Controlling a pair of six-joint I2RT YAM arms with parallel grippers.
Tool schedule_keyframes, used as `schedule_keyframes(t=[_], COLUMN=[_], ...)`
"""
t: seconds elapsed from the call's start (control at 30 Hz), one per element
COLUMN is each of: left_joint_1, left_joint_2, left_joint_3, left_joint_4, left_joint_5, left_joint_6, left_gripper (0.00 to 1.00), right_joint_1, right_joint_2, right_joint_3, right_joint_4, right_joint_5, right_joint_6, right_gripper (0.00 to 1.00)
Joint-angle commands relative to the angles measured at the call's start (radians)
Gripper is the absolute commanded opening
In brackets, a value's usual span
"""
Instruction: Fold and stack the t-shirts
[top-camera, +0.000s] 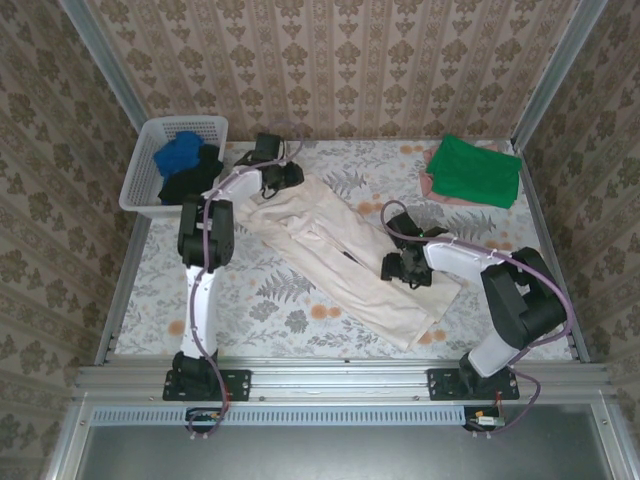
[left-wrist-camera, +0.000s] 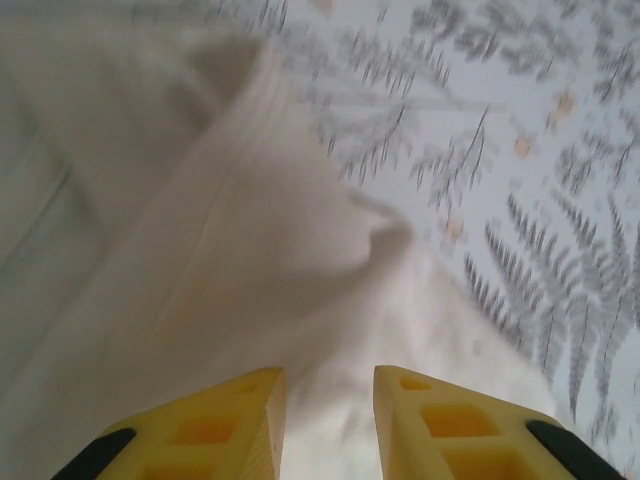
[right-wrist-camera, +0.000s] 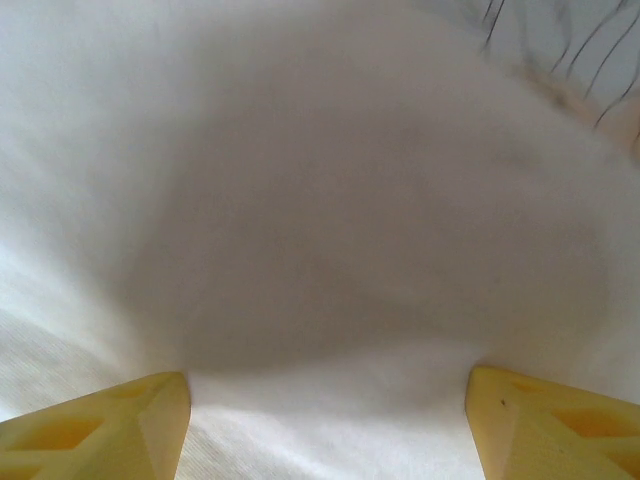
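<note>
Cream t-shirt (top-camera: 350, 280) lies flat, diagonal across mid-table, from far-left to near-right. My left end effector (left-wrist-camera: 330, 375) sits at its far-left end with jaws narrow over bunched cloth, and I can't tell if it's pinching. Right end effector (right-wrist-camera: 330, 378) is wide apart over the near-right part; green t-shirt (top-camera: 472, 170) is folded at the far right corner.

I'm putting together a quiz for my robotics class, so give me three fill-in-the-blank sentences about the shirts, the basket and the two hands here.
1. The folded green t-shirt lies on top of a ____ one.
2. The white basket holds a blue t-shirt and a ____ one.
3. The left hand and the right hand are both over the ____ shirt.
Missing words: pink; black; cream.
</note>
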Motion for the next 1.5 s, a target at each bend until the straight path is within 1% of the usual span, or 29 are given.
schedule_keyframes(t=[0.0,0.17,0.33,0.4,0.47,0.5,0.57,0.63,0.7,0.8,0.9,0.97,1.07,1.17,1.27,1.33,1.4,1.47], left_joint_1=[-0.004,-0.002,-0.022,-0.034,-0.043,-0.045,-0.045,-0.039,-0.027,-0.008,-0.011,-0.020,-0.050,-0.130,-0.284,-0.372,-0.458,-0.550], left_joint_2=[0.146,0.301,0.419,0.458,0.457,0.435,0.364,0.261,0.160,0.026,-0.129,-0.252,-0.450,-0.659,-0.807,-0.884,-0.941,-0.984], left_joint_3=[0.110,0.353,0.582,0.686,0.745,0.747,0.714,0.621,0.521,0.386,0.195,-0.012,-0.335,-0.657,-0.871,-0.992,-1.074,-1.121], left_joint_4=[-0.112,-0.163,-0.150,-0.149,-0.144,-0.145,-0.169,-0.179,-0.182,-0.230,-0.274,-0.272,-0.204,-0.115,-0.059,-0.028,-0.030,-0.052], left_joint_5=[0.048,0.148,0.253,0.304,0.344,0.353,0.343,0.311,0.276,0.234,0.185,0.139,0.081,0.004,-0.047,-0.087,-0.137,-0.196], left_joint_6=[-0.015,-0.030,-0.069,-0.079,-0.079,-0.066,-0.019,0.033,0.072,0.115,0.166,0.184,0.157,0.118,0.042,-0.027,-0.101,-0.165], left_gripper=[0.30,0.27,0.26,0.26,0.30,0.32,0.38,0.42,0.46,0.48,0.48,0.48,0.47,0.47,0.47,0.47,0.47,0.48], right_joint_1=[0.036,0.176,0.330,0.361,0.367,0.366,0.352,0.305,0.246,0.175,0.150,0.148,0.148,0.145,0.143,0.137,0.135,0.134], right_joint_2=[-0.007,-0.016,-0.027,-0.024,-0.035,-0.054,-0.093,-0.117,-0.112,-0.053,0.020,0.052,0.092,0.103,0.087,0.074,0.063,0.047], right_joint_3=[-0.040,-0.051,-0.019,0.023,0.067,0.086,0.119,0.131,0.124,0.127,0.156,0.162,0.173,0.160,0.126,0.102,0.080,0.063], right_joint_4=[-0.012,-0.030,-0.014,-0.002,-0.016,-0.034,-0.093,-0.116,-0.077,-0.023,-0.009,-0.001,-0.001,-0.002,0.012,0.035,0.038,0.037], right_joint_5=[-0.037,-0.069,-0.110,-0.154,-0.184,-0.173,-0.101,-0.031,-0.025,-0.036,-0.022,-0.024,-0.003,0.005,-0.002,-0.017,-0.021,-0.019], right_joint_6=[0.068,0.166,0.250,0.240,0.217,0.199,0.149,0.099,0.054,0.009,-0.020,-0.032,-0.042,-0.046,-0.040,-0.033,-0.024,-0.022], right_gripper=[0.75,0.74,0.75,0.76,0.76,0.76,0.77,0.76,0.75,0.73,0.72,0.71,0.67,0.65,0.65,0.65,0.65,0.65])
